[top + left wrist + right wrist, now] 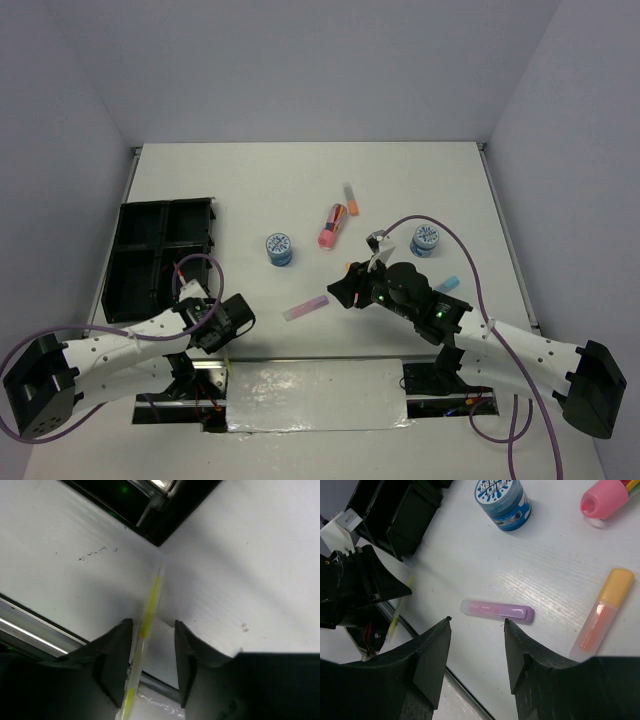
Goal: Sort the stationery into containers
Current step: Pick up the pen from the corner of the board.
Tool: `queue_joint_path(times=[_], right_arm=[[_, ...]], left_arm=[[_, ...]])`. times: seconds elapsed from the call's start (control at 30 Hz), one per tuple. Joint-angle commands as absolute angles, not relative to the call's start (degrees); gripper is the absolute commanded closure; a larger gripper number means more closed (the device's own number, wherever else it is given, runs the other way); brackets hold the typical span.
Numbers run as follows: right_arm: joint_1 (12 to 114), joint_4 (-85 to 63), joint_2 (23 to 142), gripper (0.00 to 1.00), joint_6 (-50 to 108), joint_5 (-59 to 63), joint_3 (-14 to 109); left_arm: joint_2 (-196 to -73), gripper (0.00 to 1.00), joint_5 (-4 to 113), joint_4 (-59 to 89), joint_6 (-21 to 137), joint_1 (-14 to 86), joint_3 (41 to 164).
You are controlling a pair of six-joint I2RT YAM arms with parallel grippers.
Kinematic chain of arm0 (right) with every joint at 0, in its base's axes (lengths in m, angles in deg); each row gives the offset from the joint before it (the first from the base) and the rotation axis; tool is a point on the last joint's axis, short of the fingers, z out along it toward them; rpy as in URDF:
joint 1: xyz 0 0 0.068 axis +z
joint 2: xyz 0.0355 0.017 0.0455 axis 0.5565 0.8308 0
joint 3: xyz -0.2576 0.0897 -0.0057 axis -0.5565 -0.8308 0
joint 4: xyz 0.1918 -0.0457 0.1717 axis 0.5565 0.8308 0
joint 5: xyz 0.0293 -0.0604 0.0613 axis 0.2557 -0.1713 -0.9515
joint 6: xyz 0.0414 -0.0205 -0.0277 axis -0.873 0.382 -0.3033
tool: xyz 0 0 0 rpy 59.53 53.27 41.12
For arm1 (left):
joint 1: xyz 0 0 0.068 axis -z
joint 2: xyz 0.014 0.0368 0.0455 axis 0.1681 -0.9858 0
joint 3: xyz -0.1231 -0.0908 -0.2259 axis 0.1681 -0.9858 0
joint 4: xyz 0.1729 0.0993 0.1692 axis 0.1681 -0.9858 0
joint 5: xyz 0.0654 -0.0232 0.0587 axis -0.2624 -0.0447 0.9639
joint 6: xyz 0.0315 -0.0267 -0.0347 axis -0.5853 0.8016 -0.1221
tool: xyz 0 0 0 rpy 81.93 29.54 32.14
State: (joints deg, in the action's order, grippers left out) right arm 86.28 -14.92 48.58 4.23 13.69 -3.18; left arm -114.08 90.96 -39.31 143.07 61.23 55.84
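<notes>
Tabletop; left end effector half-hides yellow pen.

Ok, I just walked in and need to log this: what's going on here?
A sorting job into the black tray is under way. The left end effector, open, straddles a thin yellow pen at the near edge of the table. The right end effector hovers open beside a lilac stick. Neither holds anything yet.
</notes>
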Motion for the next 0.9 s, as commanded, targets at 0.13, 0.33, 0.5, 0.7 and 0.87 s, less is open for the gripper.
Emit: queue_joint_path(times=[0.13,0.33,0.5,0.7,0.87], right_arm=[[86.0,-15.1,47.3,0.46,5.3,14.8,-3.4],[86.1,-14.1,46.1,0.46,5.7,15.8,-3.1],[85.8,-12.5,45.1,0.45,6.4,16.7,-2.5],[84.7,-12.4,44.6,0.45,7.3,16.2,-2.1],[83.9,-13.6,45.8,0.45,8.3,13.9,-1.5]], left_arm=[[-111.5,0.82,89.7,-34.8,143.5,61.8,52.5],[-109.6,1.00,89.8,-29.5,138.4,61.9,52.9],[-104.7,1.00,96.4,-26.4,125.1,62.5,61.1],[-102.4,1.00,117.6,-37.8,120.3,62.3,76.3],[-105.1,1.00,134.9,-39.4,118.8,60.1,79.4]])
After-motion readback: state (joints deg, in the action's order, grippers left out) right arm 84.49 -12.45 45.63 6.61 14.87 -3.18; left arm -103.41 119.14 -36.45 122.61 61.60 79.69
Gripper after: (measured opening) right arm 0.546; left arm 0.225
